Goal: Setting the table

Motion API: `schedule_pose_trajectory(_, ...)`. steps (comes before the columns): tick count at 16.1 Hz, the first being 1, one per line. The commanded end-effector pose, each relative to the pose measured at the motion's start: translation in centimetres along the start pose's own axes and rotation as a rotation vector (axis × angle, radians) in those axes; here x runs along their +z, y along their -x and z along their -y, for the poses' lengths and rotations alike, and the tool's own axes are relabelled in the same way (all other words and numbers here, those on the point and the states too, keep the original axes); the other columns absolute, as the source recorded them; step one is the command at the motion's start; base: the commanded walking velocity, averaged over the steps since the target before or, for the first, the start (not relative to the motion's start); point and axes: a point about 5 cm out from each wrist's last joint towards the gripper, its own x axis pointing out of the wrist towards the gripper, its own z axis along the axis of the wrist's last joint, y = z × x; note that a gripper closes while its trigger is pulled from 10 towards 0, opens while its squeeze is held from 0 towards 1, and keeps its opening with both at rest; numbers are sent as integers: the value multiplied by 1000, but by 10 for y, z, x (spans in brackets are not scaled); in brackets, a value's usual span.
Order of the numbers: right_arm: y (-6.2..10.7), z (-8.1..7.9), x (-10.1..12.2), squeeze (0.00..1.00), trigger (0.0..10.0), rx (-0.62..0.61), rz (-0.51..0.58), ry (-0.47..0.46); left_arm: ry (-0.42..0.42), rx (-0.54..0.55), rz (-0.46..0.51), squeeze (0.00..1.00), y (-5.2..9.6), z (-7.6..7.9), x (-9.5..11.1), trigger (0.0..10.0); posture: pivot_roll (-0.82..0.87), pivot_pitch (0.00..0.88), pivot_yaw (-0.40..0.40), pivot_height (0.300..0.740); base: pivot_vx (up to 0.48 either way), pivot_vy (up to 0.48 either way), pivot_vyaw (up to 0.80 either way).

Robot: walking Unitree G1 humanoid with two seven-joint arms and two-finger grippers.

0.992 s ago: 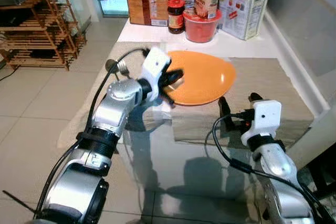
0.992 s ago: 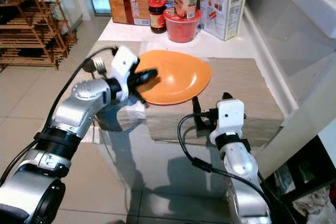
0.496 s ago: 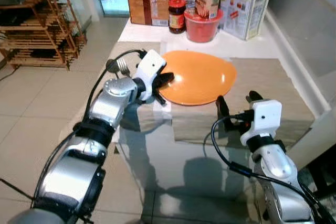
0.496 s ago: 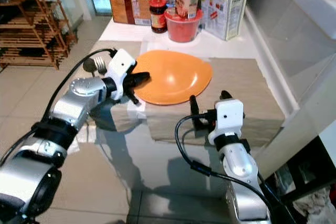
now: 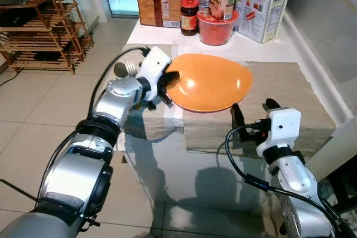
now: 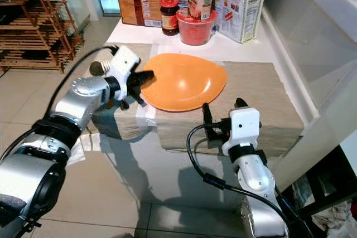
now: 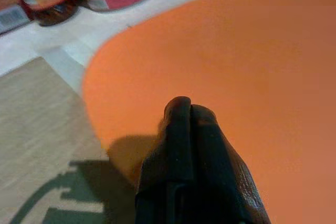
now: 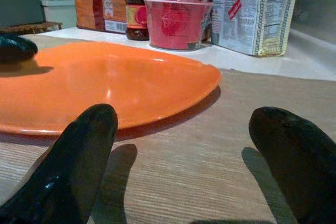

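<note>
Left hand (image 5: 167, 85) now withdrawn to orange plate (image 5: 209, 82) rim.

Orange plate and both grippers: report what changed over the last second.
The left gripper pulled back from over the orange plate to its left rim, fingers closing together there. The plate stayed still on the placemat. The right gripper stayed open, near the plate.

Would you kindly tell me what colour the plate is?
The plate is plain orange, clearest in the left eye view.

Left arm (image 5: 120, 96) is extended forward, left gripper (image 5: 170, 76) pinched closed. Right gripper (image 5: 251, 112) is held low, fingers (image 8: 79, 150) spread wide.
</note>
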Motion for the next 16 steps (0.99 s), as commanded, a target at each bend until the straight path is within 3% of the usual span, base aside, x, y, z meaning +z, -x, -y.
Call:
schedule_pose_trajectory(1,-1,-2,6,0,10000,14,15,6,-57,-21,-19,0,-5,2,8,10000,-86,8,50,740,0,0,0)
schedule_pose_trajectory(4,-1,-4,5,0,10000,24,9,4,-82,-42,-51,0,-7,4,3,10000,-86,13,50,740,0,0,0)
schedule_pose_trajectory(11,-2,-3,4,0,10000,25,8,27,53,70,166,0,-4,-3,25,10000,-73,11,48,740,0,0,0)
schedule_pose_trajectory(14,-2,-1,6,0,10000,2,30,61,146,223,369,0,17,-7,45,10000,-62,11,50,740,0,0,0)
schedule_pose_trajectory(16,-2,0,7,0,10000,-1,53,95,173,308,426,0,38,1,43,10000,-47,6,51,740,0,0,0)
